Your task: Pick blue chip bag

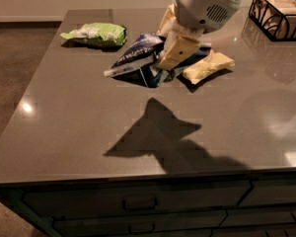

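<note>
The blue chip bag (135, 58) is a crumpled navy foil bag with white lettering. It hangs in the air above the dark tabletop (89, 127), and its shadow lies well below it on the surface. My gripper (165, 65) is shut on the bag's middle, with a cream-coloured finger (175, 51) pressed against it. The white arm reaches down from the top right.
A light green bag (94, 33) lies at the back left of the table. A brown-and-cream bag (208, 65) lies partly hidden behind my gripper. A black wire basket (278, 15) stands at the back right. Drawers run below the table's front edge.
</note>
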`<act>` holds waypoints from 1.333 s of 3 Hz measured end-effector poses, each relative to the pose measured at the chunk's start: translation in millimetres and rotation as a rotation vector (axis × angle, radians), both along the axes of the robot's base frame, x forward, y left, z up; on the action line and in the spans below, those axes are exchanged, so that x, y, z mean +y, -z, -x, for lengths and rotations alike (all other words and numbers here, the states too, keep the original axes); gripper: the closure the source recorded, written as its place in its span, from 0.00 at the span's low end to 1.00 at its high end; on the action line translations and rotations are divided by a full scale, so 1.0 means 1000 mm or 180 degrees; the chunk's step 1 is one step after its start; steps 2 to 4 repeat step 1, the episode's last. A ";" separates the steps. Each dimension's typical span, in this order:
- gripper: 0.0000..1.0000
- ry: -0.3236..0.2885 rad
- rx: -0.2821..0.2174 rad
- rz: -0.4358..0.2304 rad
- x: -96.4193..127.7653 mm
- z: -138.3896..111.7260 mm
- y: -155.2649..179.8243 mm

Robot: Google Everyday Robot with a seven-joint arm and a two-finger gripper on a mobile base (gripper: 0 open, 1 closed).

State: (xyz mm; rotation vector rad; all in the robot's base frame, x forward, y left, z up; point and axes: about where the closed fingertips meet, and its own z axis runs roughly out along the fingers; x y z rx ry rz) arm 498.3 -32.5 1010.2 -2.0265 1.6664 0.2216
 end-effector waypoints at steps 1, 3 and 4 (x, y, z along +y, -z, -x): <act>1.00 0.0000 0.0000 0.0001 0.000 0.000 0.000; 1.00 0.0000 0.0000 0.0001 0.000 0.000 0.000; 1.00 0.0000 0.0000 0.0001 0.000 0.000 0.000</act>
